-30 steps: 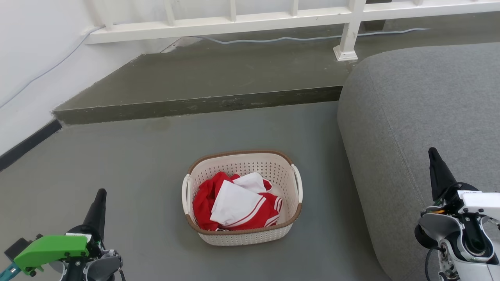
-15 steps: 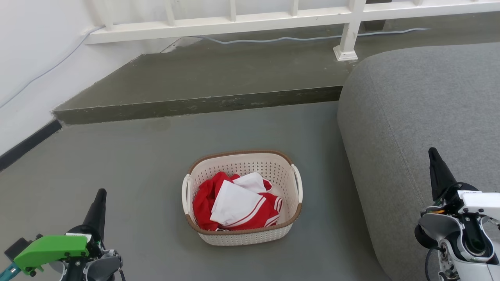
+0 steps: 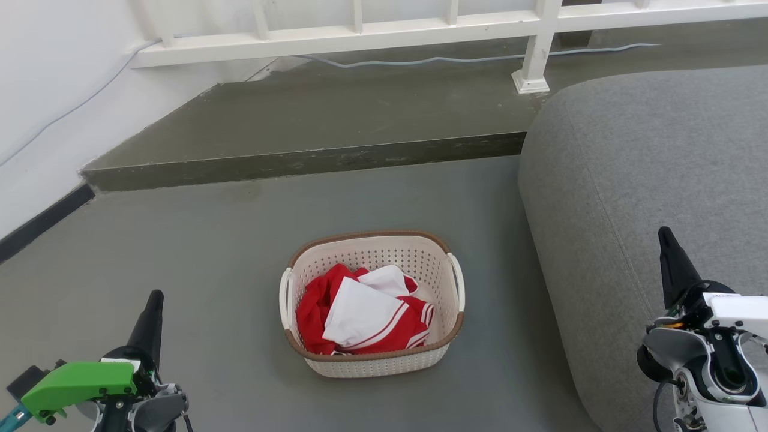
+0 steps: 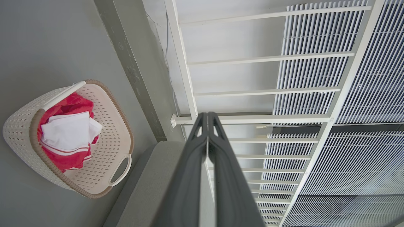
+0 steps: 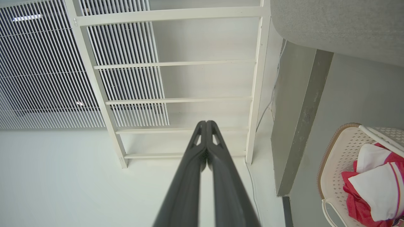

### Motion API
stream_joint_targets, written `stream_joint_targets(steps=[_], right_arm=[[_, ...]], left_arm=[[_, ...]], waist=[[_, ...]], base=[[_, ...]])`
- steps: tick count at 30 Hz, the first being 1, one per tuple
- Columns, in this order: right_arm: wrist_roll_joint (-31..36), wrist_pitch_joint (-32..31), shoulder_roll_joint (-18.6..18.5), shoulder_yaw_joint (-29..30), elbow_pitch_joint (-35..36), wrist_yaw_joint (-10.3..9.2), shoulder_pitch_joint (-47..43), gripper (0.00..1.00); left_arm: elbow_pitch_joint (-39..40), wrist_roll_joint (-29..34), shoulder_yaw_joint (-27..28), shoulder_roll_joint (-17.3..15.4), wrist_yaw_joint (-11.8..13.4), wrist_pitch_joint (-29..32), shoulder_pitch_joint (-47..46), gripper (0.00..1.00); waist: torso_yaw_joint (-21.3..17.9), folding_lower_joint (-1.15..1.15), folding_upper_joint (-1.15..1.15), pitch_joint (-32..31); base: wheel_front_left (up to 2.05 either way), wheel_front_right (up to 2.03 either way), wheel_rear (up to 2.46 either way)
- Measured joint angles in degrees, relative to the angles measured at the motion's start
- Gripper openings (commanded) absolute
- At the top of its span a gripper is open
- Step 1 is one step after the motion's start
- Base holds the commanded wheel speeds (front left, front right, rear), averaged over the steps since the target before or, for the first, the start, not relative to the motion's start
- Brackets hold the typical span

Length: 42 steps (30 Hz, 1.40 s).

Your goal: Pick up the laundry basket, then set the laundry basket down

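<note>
The left gripper (image 3: 154, 300) sits low at the left of the head view. Its 2 dark fingers (image 4: 189, 176) are pressed together along their length with nothing between them, as the left wrist view shows, and a green housing (image 3: 78, 381) sits behind them. The right gripper (image 3: 665, 237) rises at the lower right, over the edge of a grey sofa (image 3: 648, 180). It is drawn together to a single point and is likewise empty, and the right wrist view shows its fingers (image 5: 189, 183) meeting at the tips.

Between the 2 grippers, and well apart from both, the laundry basket (image 3: 372, 365) stands upright on the grey floor (image 3: 210, 252). It is a cream perforated tub with a brown woven-look rim and 2 white side handles. The left handle (image 3: 284, 297) and the right handle (image 3: 459, 282) are both free of any grip. Inside lies a crumpled red and white garment (image 3: 360, 315), heaped below the rim.

The basket's right side is near the sofa, with a strip of bare floor between them. Beyond the basket a darker raised step (image 3: 300, 162) crosses the floor. At the back of the step runs a white railing (image 3: 360, 33), with a pale cable (image 3: 450, 59) trailing along its foot.
</note>
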<state>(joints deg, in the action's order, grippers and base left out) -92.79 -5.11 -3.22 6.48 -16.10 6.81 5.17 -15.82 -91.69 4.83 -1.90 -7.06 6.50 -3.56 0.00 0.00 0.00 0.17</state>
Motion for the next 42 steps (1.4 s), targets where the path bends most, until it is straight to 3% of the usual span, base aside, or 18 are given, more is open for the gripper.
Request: stream_joint_targets(steps=[42], right_arm=[[0.0, -0.05, 0.04, 0.1, 0.02, 0.0, -0.01, 0.0]], left_arm=[[0.0, 0.0, 0.0, 0.0, 0.0, 0.0, 0.0, 0.0]], waist=[[0.0, 0.0, 0.0, 0.0]], base=[[0.0, 0.0, 0.0]])
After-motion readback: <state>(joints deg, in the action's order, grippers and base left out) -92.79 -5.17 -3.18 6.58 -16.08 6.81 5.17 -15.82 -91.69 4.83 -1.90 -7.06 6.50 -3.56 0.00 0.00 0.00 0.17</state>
